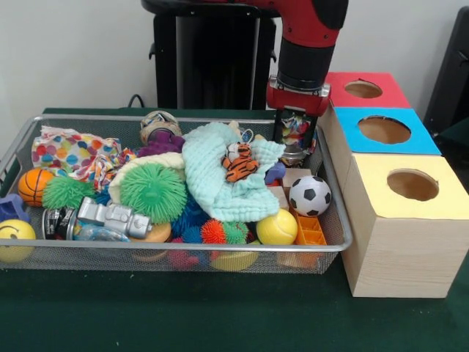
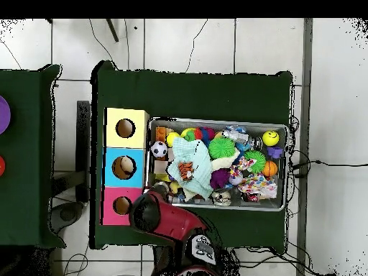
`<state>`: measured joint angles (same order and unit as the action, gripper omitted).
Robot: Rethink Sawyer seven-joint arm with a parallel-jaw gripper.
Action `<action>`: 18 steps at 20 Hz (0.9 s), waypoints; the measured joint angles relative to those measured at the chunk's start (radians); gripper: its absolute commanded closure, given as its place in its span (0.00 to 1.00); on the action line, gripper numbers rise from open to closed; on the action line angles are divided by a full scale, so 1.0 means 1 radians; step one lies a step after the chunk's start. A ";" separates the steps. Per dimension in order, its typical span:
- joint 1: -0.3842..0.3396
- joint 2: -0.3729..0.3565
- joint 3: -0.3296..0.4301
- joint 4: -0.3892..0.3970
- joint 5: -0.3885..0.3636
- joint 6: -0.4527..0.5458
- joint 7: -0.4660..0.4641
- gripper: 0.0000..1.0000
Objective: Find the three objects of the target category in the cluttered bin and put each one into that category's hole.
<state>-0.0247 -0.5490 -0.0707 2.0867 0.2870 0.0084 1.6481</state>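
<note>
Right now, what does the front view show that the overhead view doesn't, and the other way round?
Front only: the gripper, low over the bin's far right corner, with something multicoloured at it. Overhead, the arm covers that spot.
Overhead only: a second green table with a purple disc at the left edge, and tiled floor.
Both: the bin, the yellow-topped box, the mint cloth, a dotted fabric piece.

My arm is a thick glossy red tube ending in a black cylindrical wrist section. Below that sits a red collar edged with a silver metal band and small bolts. My end effector hangs beneath as a dark, boxy frame. Behind stands my black pedestal. From overhead, my arm's casing shows red with black joints.
</note>
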 measured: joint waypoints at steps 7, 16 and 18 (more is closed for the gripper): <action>-0.007 0.016 0.000 -0.010 0.000 -0.011 0.000 0.00; -0.012 0.019 0.000 -0.028 0.000 -0.002 0.000 1.00; -0.010 0.019 -0.003 -0.032 0.000 0.013 0.000 1.00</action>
<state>-0.0346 -0.5297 -0.0741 2.0552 0.2868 0.0215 1.6481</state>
